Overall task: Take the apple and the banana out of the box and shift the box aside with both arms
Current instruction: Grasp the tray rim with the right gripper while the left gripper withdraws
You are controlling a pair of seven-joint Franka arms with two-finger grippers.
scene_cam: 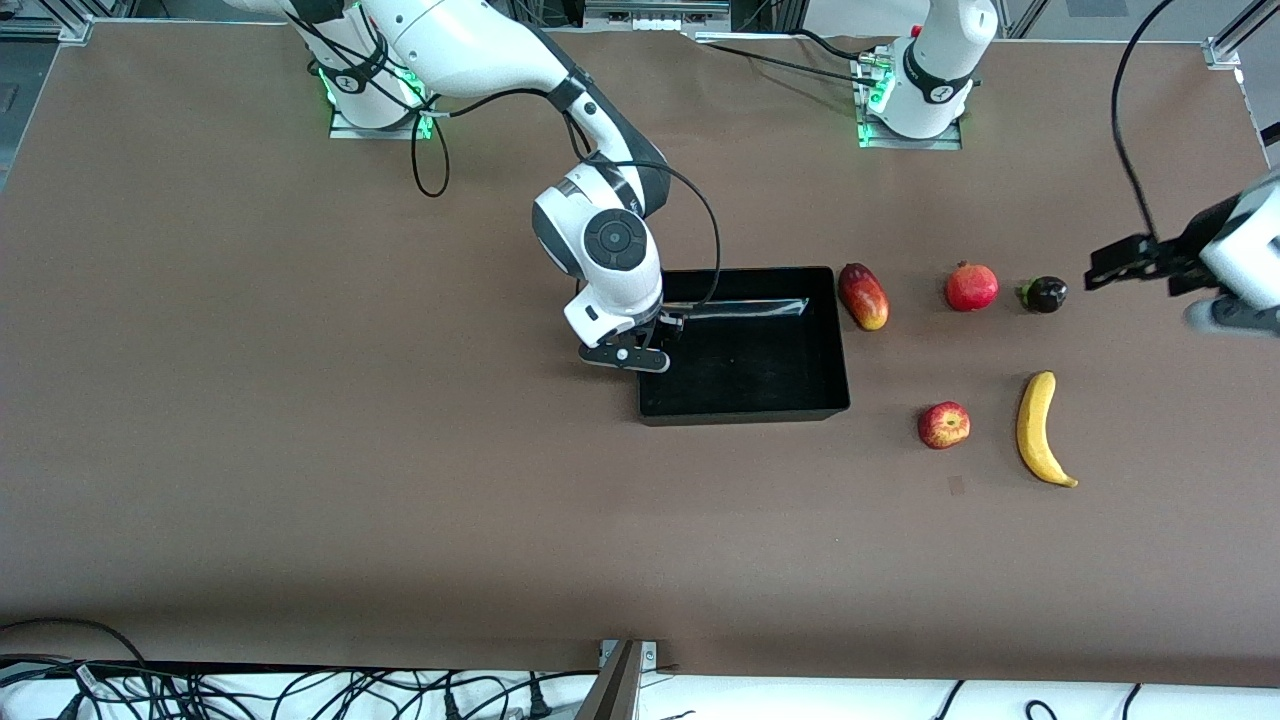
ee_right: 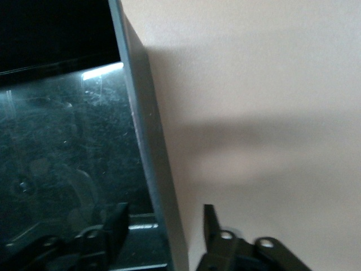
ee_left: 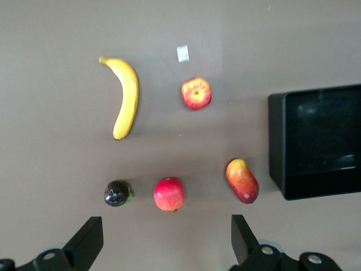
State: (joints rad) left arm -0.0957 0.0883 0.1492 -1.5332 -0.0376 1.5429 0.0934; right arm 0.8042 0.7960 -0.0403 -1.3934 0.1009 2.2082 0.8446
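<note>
Already emptied, with the apple [scene_cam: 943, 425] and banana [scene_cam: 1041, 428] out on the table toward the left arm's end, the box [scene_cam: 745, 343] straddled at one wall, seemingly unclamped, by the right gripper [scene_cam: 625, 357] for shifting, and the left gripper [ee_left: 163, 240] spread wide above the fruit.

A glossy black rectangular plastic box [scene_cam: 745, 405] sits on the plain brown surface [scene_cam: 300, 450]. The small round apple [scene_cam: 943, 425] is red with yellow patches; the long curved banana [scene_cam: 1038, 425] is yellow, dark-tipped.
</note>
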